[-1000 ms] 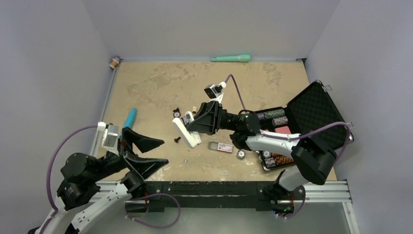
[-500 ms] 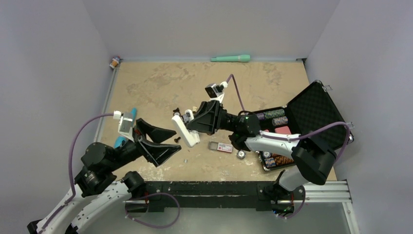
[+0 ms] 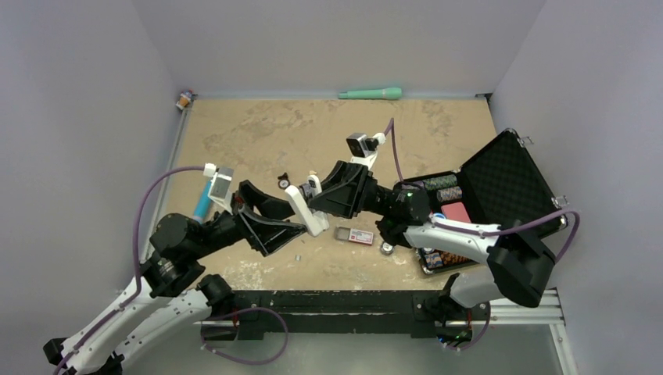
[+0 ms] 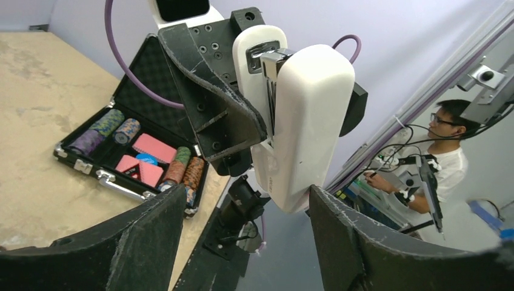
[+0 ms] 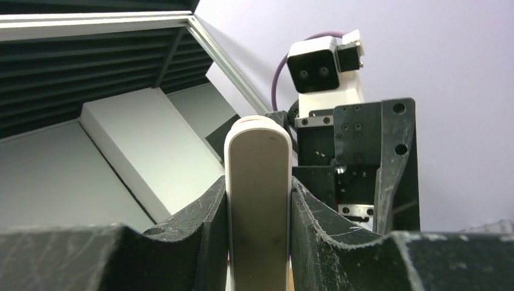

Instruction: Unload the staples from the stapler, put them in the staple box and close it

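R gripper (image 3: pixel 314 201) is clamped on the stapler (image 3: pixel 305 211) mid-body, holding it off the desk (image 3: pixel 258 141), abt centre, tilted.

L gripper (image 3: pixel 291 217) is wide open and empty. In L wrist view its fingers (image 4: pixel 151 242) flank the stapler's free end, no contact.

Metal magazine (image 4: pixel 267 51) shows at the stapler's upper end in that view; can't tell if it's loaded.

A tiny grey strip lies on the desk nr front edge, just below L gripper, prob. the staples (image 3: pixel 298 256).

Handling, my guess:
- Stapler is light, rigid, w/ a smooth plastic shell, so slippery. Take it across the flat sides nr the free end, not the rounded top.
- Staples are v. light and thin, and the strip snaps easily. It lies flat, so it's hard to pinch. Grip by the long edges, gently.
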`<act>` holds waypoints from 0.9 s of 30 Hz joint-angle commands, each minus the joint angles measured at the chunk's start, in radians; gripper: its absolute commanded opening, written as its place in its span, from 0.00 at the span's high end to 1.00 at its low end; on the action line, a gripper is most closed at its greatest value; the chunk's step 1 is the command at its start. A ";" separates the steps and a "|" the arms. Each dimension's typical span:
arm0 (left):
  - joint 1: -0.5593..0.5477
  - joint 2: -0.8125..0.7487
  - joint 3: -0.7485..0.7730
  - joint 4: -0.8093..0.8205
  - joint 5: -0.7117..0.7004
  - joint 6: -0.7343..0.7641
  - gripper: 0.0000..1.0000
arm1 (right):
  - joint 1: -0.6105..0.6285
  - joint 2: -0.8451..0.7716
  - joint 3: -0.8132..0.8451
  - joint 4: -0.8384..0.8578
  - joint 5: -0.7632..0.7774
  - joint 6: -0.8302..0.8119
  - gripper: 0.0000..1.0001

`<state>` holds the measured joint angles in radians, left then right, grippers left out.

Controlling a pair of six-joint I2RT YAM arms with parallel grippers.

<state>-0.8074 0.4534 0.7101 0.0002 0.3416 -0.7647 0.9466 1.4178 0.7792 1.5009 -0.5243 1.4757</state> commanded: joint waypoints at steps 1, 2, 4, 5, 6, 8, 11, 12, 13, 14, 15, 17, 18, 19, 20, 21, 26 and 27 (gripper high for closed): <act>-0.002 0.047 0.005 0.082 0.044 -0.022 0.24 | 0.024 -0.072 0.014 -0.041 0.069 -0.123 1.00; -0.001 0.048 0.000 0.090 0.045 -0.026 0.25 | 0.026 -0.075 0.015 -0.048 0.072 -0.126 1.00; -0.001 0.045 -0.008 0.107 0.048 -0.026 0.26 | 0.027 -0.078 0.013 -0.061 0.076 -0.130 1.00; -0.002 0.038 -0.012 0.115 0.055 -0.025 0.26 | 0.026 -0.081 0.012 -0.069 0.076 -0.134 1.00; -0.002 0.029 -0.010 0.117 0.058 -0.024 0.26 | 0.025 -0.084 0.006 -0.078 0.077 -0.138 1.00; -0.001 0.008 0.006 0.073 0.049 -0.011 0.26 | 0.025 -0.093 -0.003 -0.105 0.086 -0.151 1.00; -0.001 -0.028 0.021 0.036 0.047 0.004 0.21 | 0.026 -0.111 -0.008 -0.166 0.116 -0.178 1.00; -0.002 -0.039 0.020 0.030 0.046 0.006 0.20 | 0.026 -0.114 -0.007 -0.191 0.128 -0.189 1.00; -0.002 -0.046 0.020 0.023 0.043 0.007 0.20 | 0.026 -0.117 -0.007 -0.208 0.143 -0.195 1.00; -0.001 -0.048 0.020 0.013 0.041 0.008 0.20 | 0.026 -0.117 -0.005 -0.218 0.154 -0.197 1.00; -0.001 -0.044 0.020 0.007 0.043 0.010 0.20 | 0.025 -0.115 -0.004 -0.221 0.158 -0.198 1.00; -0.001 -0.027 0.015 0.015 0.055 0.000 0.21 | 0.027 -0.104 0.001 -0.211 0.150 -0.184 1.00; -0.001 -0.016 0.012 0.030 0.062 -0.008 0.21 | 0.031 -0.096 0.005 -0.197 0.144 -0.174 1.00; -0.001 -0.009 0.006 0.048 0.067 -0.017 0.22 | 0.034 -0.091 0.011 -0.192 0.141 -0.170 1.00; -0.002 -0.001 0.001 0.062 0.068 -0.024 0.22 | 0.038 -0.090 0.019 -0.200 0.144 -0.171 1.00; -0.002 0.006 0.000 0.073 0.069 -0.028 0.22 | 0.043 -0.091 0.025 -0.213 0.150 -0.177 1.00; -0.002 0.041 0.014 0.083 0.062 -0.020 0.24 | 0.052 -0.104 0.020 -0.246 0.173 -0.196 1.00; -0.002 0.045 0.019 0.068 0.048 -0.015 0.24 | 0.052 -0.107 0.018 -0.247 0.175 -0.197 1.00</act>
<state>-0.8082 0.4786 0.7082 0.0372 0.3939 -0.7845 0.9916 1.3369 0.7727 1.2343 -0.4007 1.2995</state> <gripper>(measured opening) 0.765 0.367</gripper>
